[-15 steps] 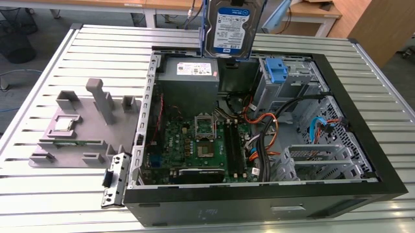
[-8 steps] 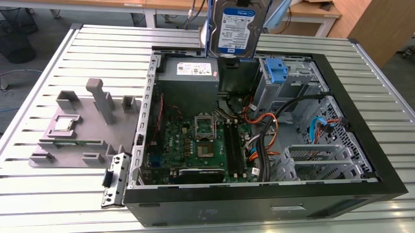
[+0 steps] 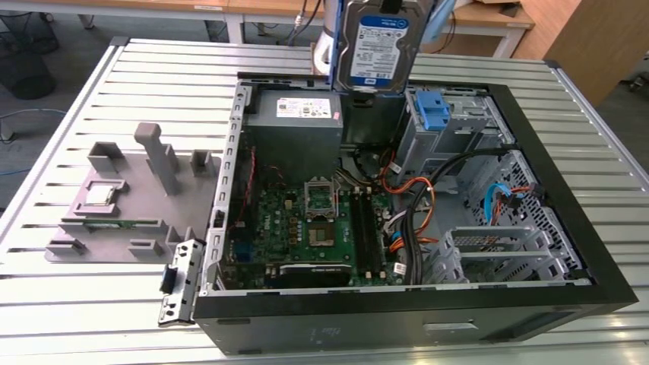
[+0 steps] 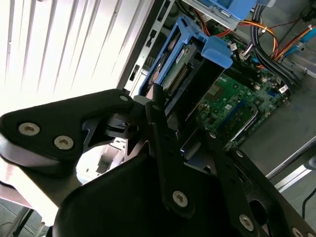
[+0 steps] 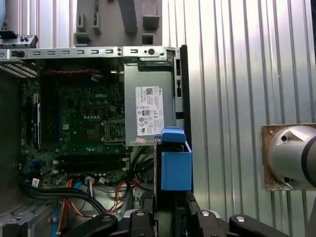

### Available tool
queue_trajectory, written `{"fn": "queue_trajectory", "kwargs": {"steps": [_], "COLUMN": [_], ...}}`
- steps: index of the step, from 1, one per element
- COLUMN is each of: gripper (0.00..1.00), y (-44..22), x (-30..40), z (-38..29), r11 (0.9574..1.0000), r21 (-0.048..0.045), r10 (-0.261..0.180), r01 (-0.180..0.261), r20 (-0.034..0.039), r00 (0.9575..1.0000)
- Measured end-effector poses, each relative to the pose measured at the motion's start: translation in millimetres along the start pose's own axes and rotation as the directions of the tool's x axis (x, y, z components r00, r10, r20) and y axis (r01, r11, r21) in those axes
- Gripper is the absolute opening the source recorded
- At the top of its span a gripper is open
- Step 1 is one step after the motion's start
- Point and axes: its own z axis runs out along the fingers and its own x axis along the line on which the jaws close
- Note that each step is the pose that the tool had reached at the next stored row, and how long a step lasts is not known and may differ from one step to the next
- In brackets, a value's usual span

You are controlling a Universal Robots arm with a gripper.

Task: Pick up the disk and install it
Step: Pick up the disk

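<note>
The disk (image 3: 381, 46) hangs on edge in the air, its white-and-blue label facing the exterior view. Its blue carrier sits between the fingers of the pincer (image 5: 170, 218), which is clamped on it. Below the pincer lies the open computer case (image 3: 586, 228). The grey power supply (image 3: 296, 118) and a blue bracket (image 3: 433, 114) are nearest beneath it, the green motherboard (image 3: 304, 228) farther off. The case rests on a slatted metal table (image 3: 152, 76).

disk (image 3: 379, 46), upright, blue-framed, above open case (image 3: 568, 190)
</note>
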Motion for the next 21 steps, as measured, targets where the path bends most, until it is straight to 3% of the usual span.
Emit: {"fn": "queue_trajectory", "kwargs": {"steps": [5, 15, 21], "gripper": [0.35, 0.35, 0.35], "y": [-3.0, -6.1, -6.7], "x": [8.4, 18.6, 29.2], "z": [3.2, 7.0, 7.1], "r11": [1.0, 1.0, 1.0], "r21": [-0.0001, -0.0003, -0.0003], "r10": [0.0, 0.0, 0.0], "r01": [0.0, 0.0, 0.0], "r20": [0.0024, 0.0048, 0.005], "r00": [1.0, 1.0, 1.0]}}
